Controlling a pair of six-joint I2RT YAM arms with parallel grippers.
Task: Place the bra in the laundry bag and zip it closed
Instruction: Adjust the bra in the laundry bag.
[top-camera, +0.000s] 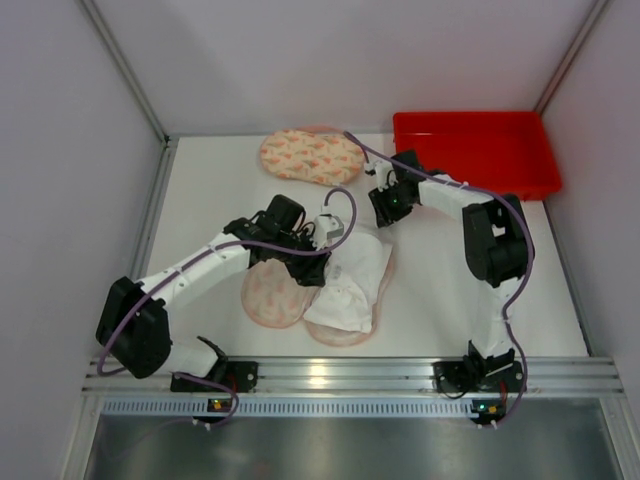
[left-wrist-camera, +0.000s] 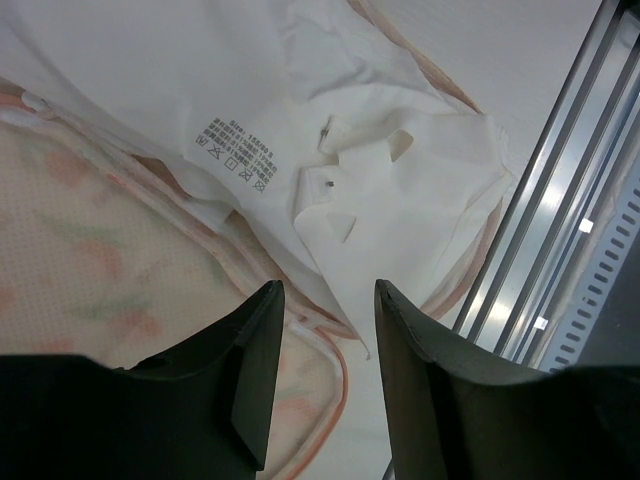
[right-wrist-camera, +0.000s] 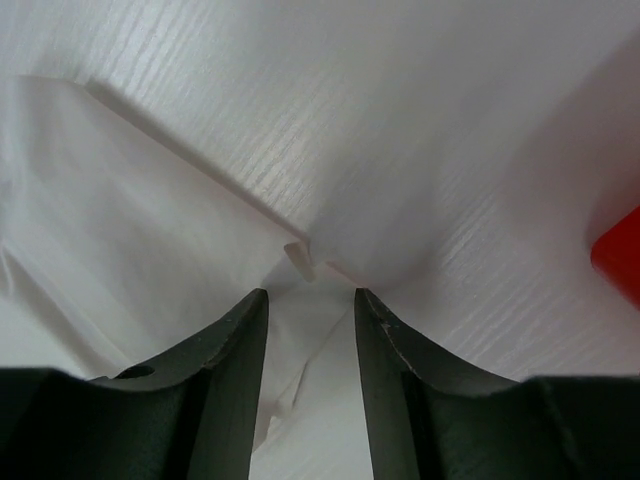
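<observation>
The left gripper (left-wrist-camera: 325, 290) is held half open, with nothing gripped, over the rim of the bag (top-camera: 272, 297). The right gripper (right-wrist-camera: 310, 295) is likewise parted and empty, at the 1 o'clock edge of the bra (top-camera: 358, 275). The bra is spread on the bag's 3 o'clock half.

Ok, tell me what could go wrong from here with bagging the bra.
The bra sits heaped on one half of the open laundry bag, with fabric reaching the rim, so zipping could catch it.
The left gripper hangs open over both the bra's edge and the bag's rim, so it may pinch both together.
The right gripper is open and holds nothing, so the bra's far end may trail outside.
</observation>
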